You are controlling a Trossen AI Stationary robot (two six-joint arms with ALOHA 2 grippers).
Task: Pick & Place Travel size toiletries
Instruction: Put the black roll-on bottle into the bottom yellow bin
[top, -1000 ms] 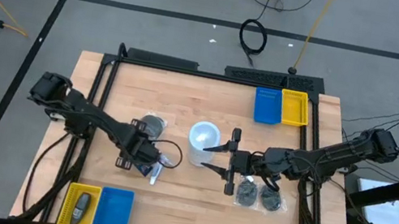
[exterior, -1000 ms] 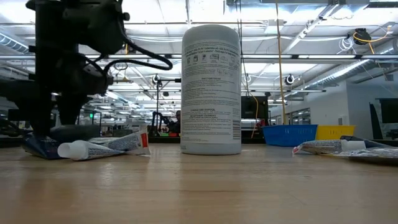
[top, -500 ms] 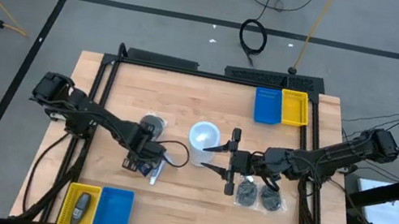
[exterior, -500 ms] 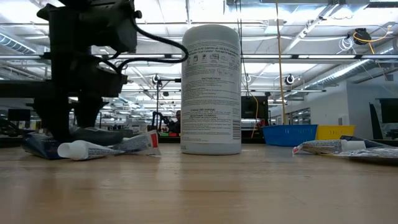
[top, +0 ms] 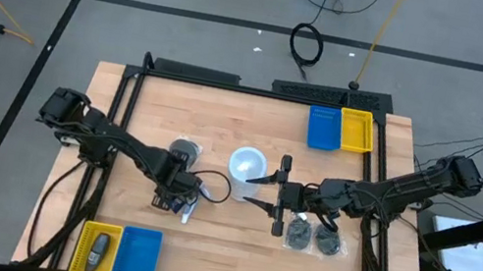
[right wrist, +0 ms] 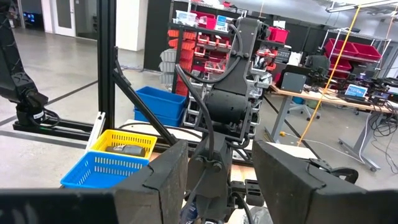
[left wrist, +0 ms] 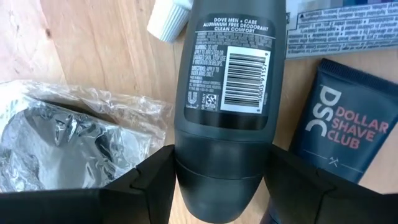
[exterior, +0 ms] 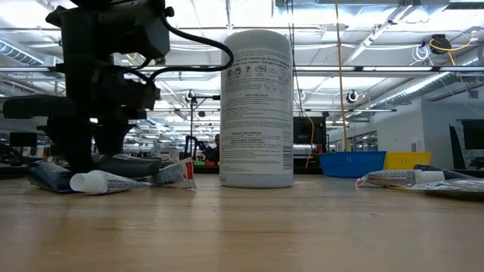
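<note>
My left gripper (top: 174, 191) is low over a heap of toiletries left of the white cylinder (top: 245, 171), shut on a dark grey Dove deodorant (left wrist: 227, 81). Beneath it lie a dark DSC tube (left wrist: 339, 130), a white-capped toothpaste tube (left wrist: 168, 18) and a crinkled clear bag (left wrist: 68, 149). A wrapped dark disc (top: 184, 151) lies just beyond the heap. My right gripper (top: 262, 191) waits open on the cylinder's right, holding nothing. Two wrapped dark items (top: 301, 234) (top: 330, 241) lie by the right arm. My left gripper pinches the deodorant's rounded cap end (left wrist: 221, 193) between its two fingers (left wrist: 143, 186), one on each side. The fingers come from above, pointing down, across the deodorant's width. The deodorant lies about level, low over the tubes (exterior: 128, 165); whether it rests on them I cannot tell.
A blue and a yellow tray (top: 340, 130) stand at the far edge. A yellow tray (top: 97, 250) with a dark item and a blue tray (top: 138, 255) sit at the near left corner. The tall white cylinder (exterior: 257, 109) stands mid-table between the arms.
My left gripper has moved toward the table's right edge, closer to the white cylinder. The deodorant has travelled with it. The red-ended toothpaste tube under it has slid a little to the right.
</note>
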